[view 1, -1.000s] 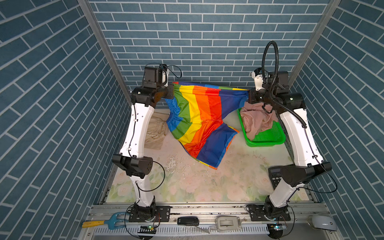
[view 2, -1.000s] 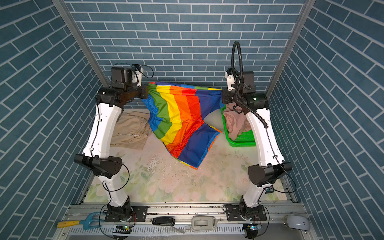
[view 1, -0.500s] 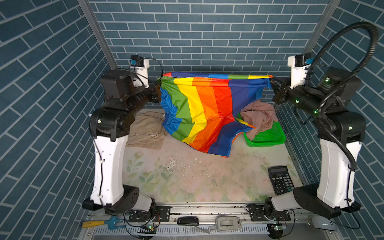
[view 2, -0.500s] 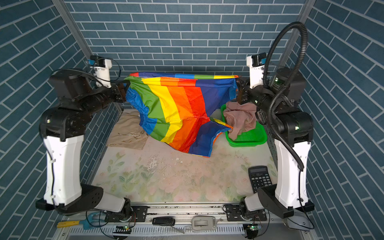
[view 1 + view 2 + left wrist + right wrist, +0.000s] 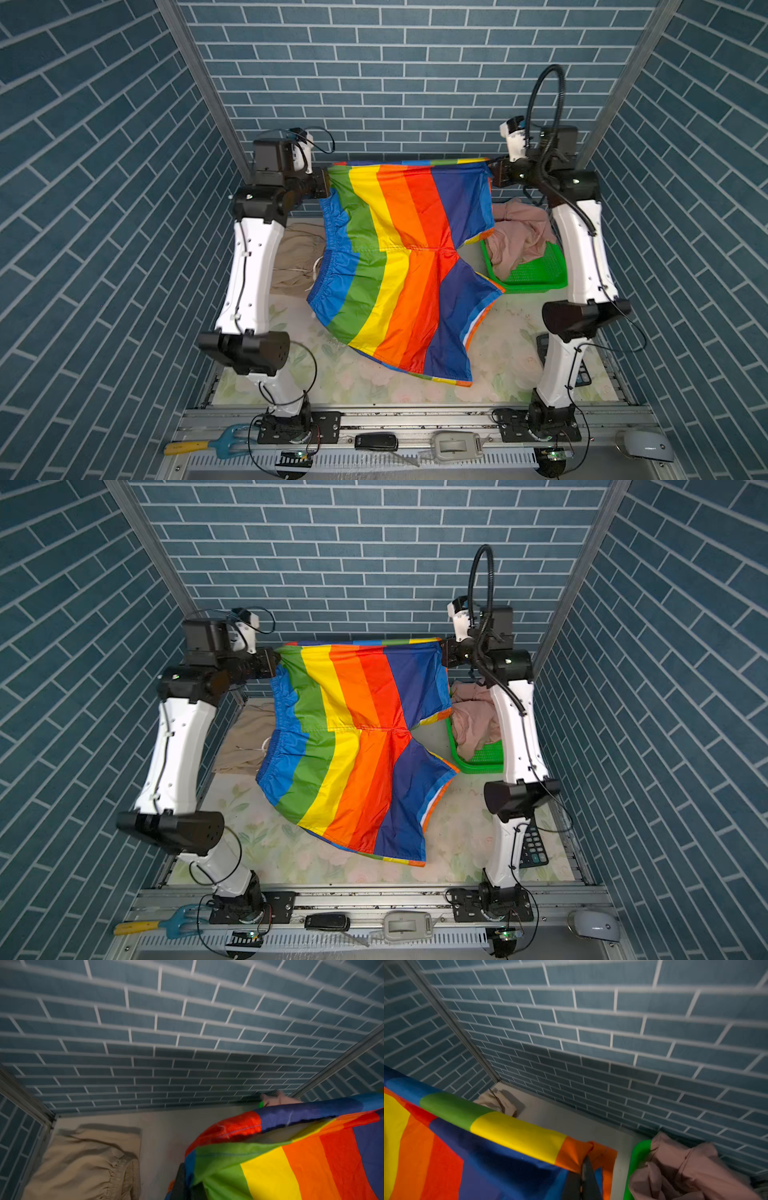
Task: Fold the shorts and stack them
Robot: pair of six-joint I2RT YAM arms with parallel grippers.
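Observation:
The rainbow-striped shorts [image 5: 407, 257] [image 5: 357, 737] are stretched between my two grippers near the back wall, and their free part spreads toward the front over the table. My left gripper [image 5: 326, 187] [image 5: 275, 663] [image 5: 187, 1184] is shut on the corner by the blue waistband. My right gripper [image 5: 492, 172] [image 5: 444, 650] [image 5: 583, 1172] is shut on the orange hem corner. The beige shorts [image 5: 297, 262] [image 5: 245, 742] [image 5: 83, 1163] lie folded at the back left, partly under the rainbow pair. The pink shorts [image 5: 519, 237] [image 5: 473, 721] [image 5: 685, 1167] lie crumpled in the basket.
A green mesh basket [image 5: 536, 278] [image 5: 482, 762] [image 5: 636, 1157] stands at the back right. A black calculator [image 5: 532, 845] lies at the front right behind the right arm. Blue brick walls close in three sides. Small tools [image 5: 208, 444] lie on the front rail.
Both arms swung up with the rainbow shorts taut between them, then dropped back toward the rear. The shorts now lie spread wider and farther toward the front.

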